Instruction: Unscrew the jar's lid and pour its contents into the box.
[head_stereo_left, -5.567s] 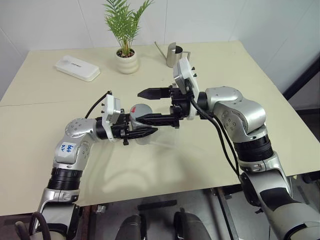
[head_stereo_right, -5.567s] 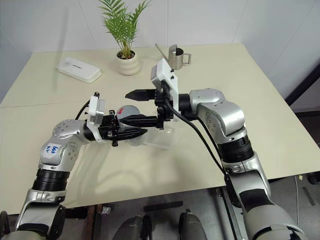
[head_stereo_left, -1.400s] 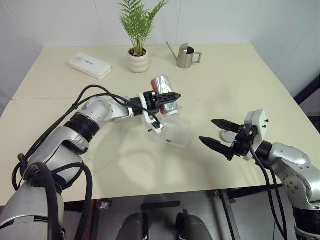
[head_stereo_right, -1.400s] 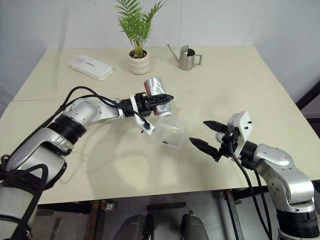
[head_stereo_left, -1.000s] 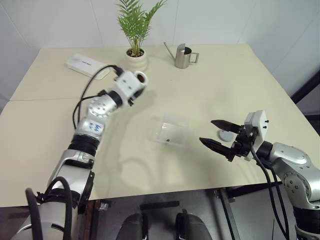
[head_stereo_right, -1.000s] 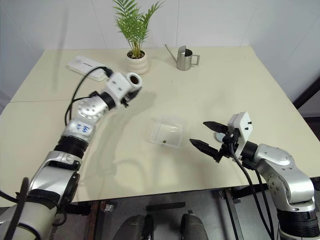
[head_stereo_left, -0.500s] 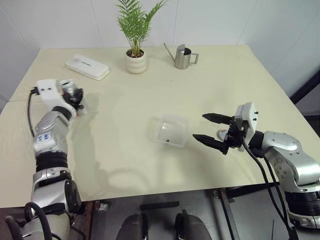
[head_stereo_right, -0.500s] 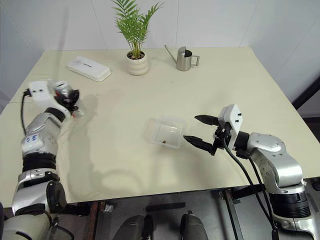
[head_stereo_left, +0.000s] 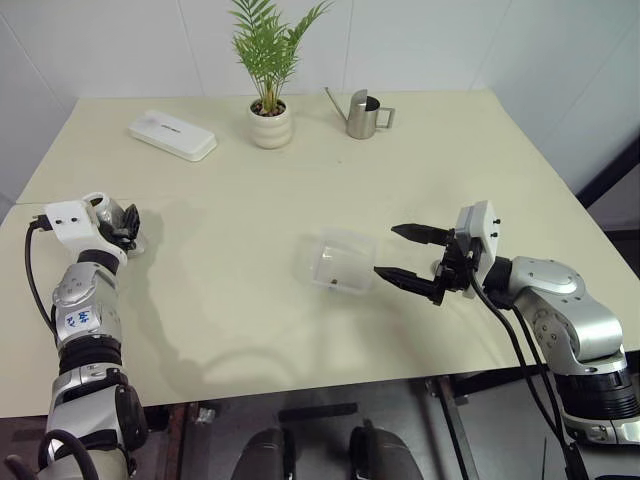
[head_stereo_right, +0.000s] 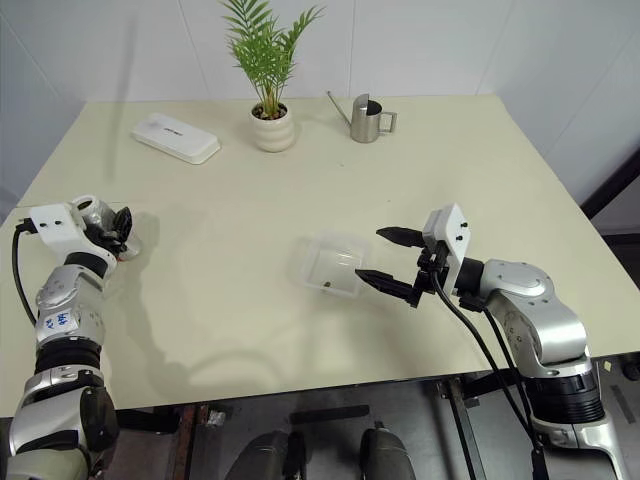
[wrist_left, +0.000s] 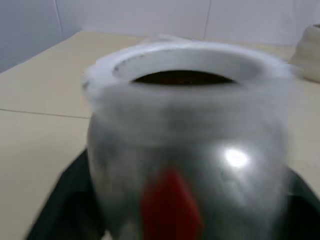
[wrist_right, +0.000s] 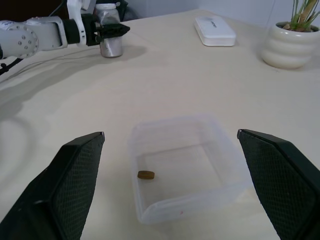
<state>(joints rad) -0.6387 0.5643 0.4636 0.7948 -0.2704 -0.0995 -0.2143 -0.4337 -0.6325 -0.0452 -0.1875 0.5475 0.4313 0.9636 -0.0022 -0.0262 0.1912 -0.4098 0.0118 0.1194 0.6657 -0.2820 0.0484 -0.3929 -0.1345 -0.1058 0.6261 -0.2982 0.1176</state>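
The left gripper (head_stereo_right: 118, 228) reaches out level at the table's left edge, fingers around the open-mouthed jar (wrist_right: 110, 42) standing there; whether they clamp it is unclear. The right gripper (head_stereo_right: 390, 258), jaws spread wide, points level at the box (head_stereo_right: 330, 265).

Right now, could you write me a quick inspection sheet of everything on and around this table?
Surface: cream table, two panels joined by a seam.
Job's things: open jar upright at the table's left edge; clear box mid-table with one small brown piece inside; lid on the table under the right gripper, partly hidden.
Clutter: potted plant, steel watering can, flat white case along the far edge.
Grippers: left gripper around the jar; right gripper open, beside the box.
Cables: black cable along the right arm.
Surroundings: white tiled wall.
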